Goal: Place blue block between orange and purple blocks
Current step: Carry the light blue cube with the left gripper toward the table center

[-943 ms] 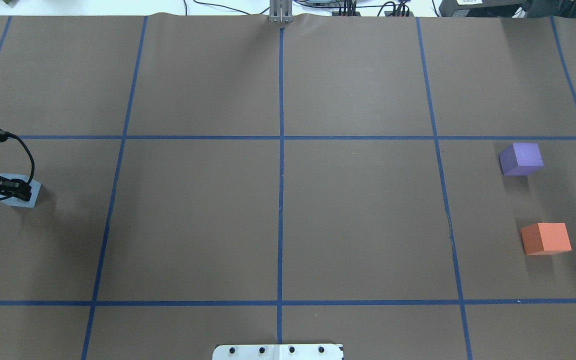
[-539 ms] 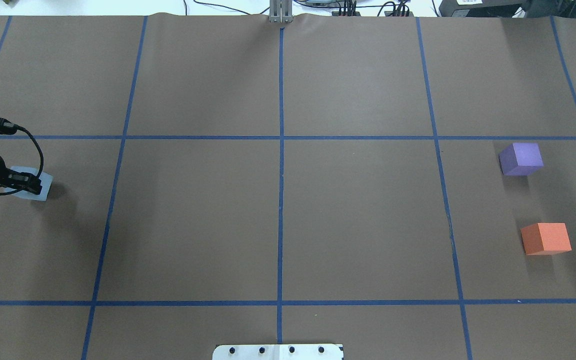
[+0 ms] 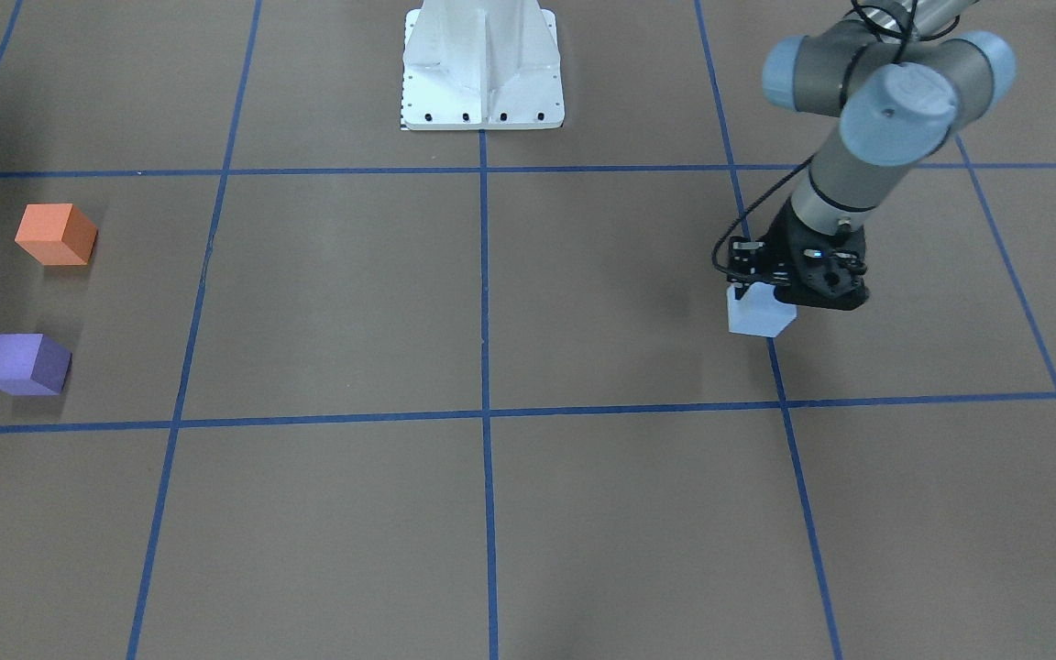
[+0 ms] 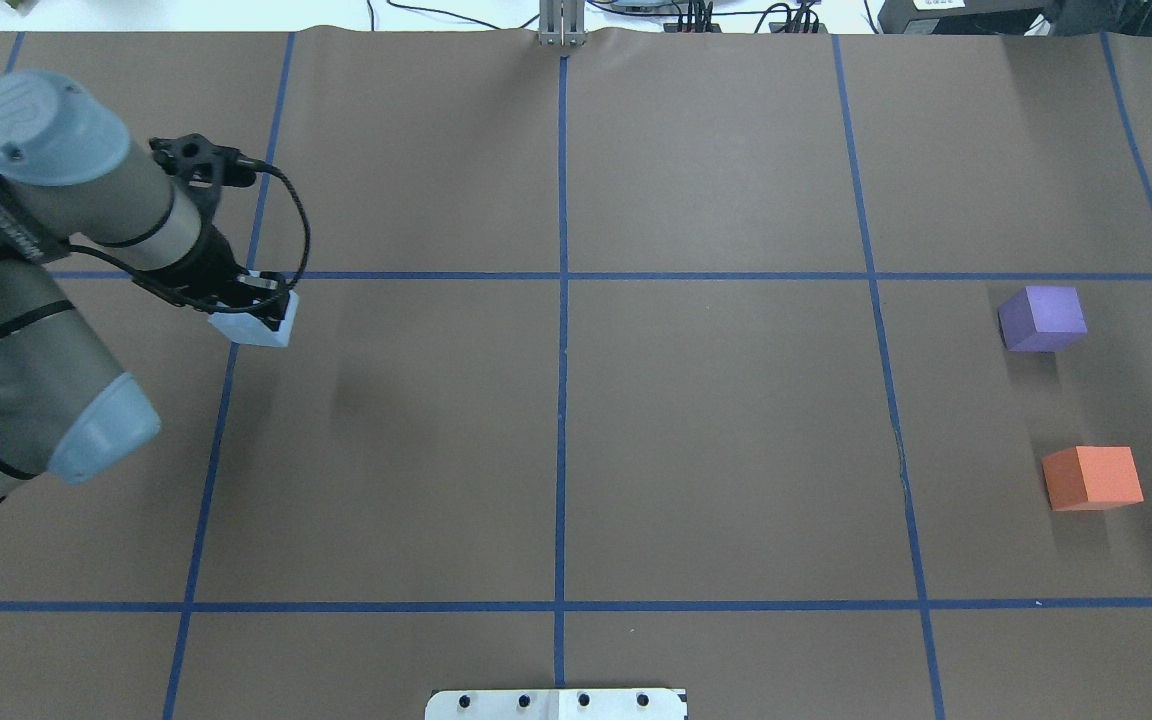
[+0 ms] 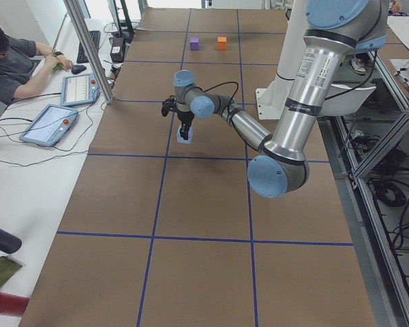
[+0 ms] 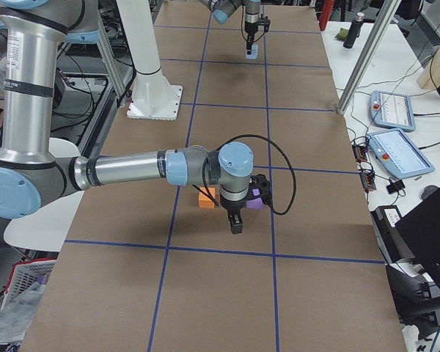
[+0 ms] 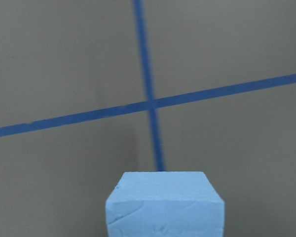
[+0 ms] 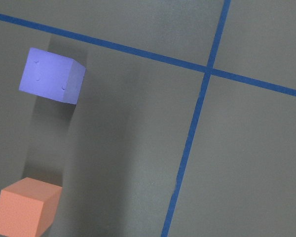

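Claw and cargo come first: the left claw (image 4: 266, 306) is clamped onto the blue block (image 4: 244, 330), gripping its upper part so that most of the block hangs below. The block looks lifted clear of the table (image 4: 716, 430), since its faint shadow (image 4: 366, 400) falls well apart from it. That height probably lets it travel without dragging on the paper. The left wrist view shows the block's top face square and level, which should make it easier to set down flat.

The block is above the robot's left part of the table, near a crossing of the blue tape lines (image 4: 254, 200). The purple block (image 4: 1041, 317) and orange block (image 4: 1093, 477) sit far off at the robot's right end. They are apart, with a bare strip of table between them, but the target is the open middle of the table. It looks wide enough for one block.

The right claw (image 6: 236, 222) hangs above that pair, perhaps waiting to take over. I cannot tell how far open it is. My guess is that the carry has barely begun.
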